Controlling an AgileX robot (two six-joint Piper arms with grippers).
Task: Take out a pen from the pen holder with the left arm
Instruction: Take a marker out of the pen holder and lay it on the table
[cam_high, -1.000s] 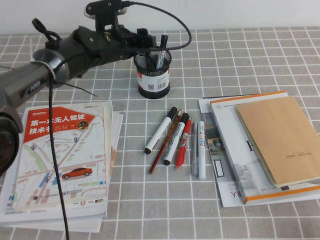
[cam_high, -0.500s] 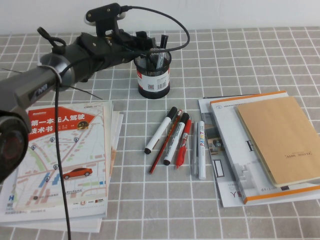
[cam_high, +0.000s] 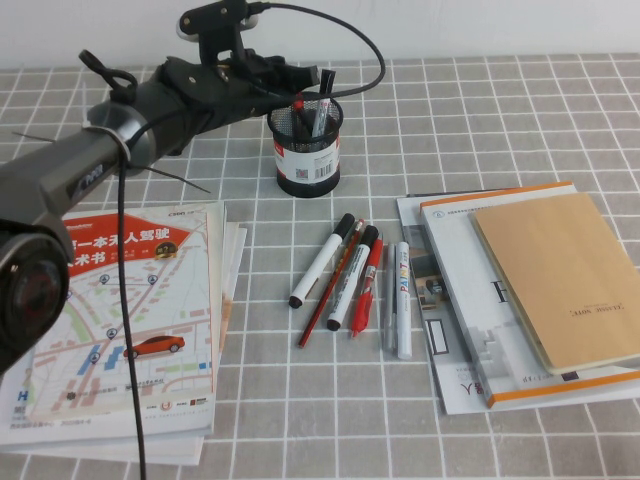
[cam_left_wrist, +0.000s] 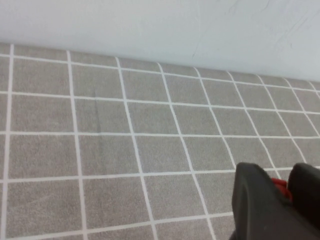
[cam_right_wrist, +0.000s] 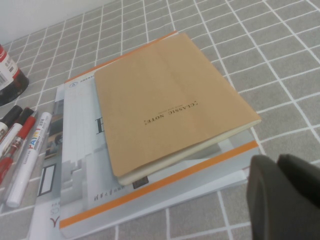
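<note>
At upper centre our left pincer (cam_high: 299, 92) pinches the red-capped pen (cam_high: 297, 104) by its protruding top, where it stands in the black mesh pen holder (cam_high: 306, 150), for a straight lift, while our right pincer (cam_right_wrist: 281, 172), pressed together, idles beside the tan notebook (cam_right_wrist: 165, 100).

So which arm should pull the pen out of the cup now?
Left. The left claw is right at the pen holder, pinching a red pen. The right claw is over by the brown notebook, away from the holder.
</note>
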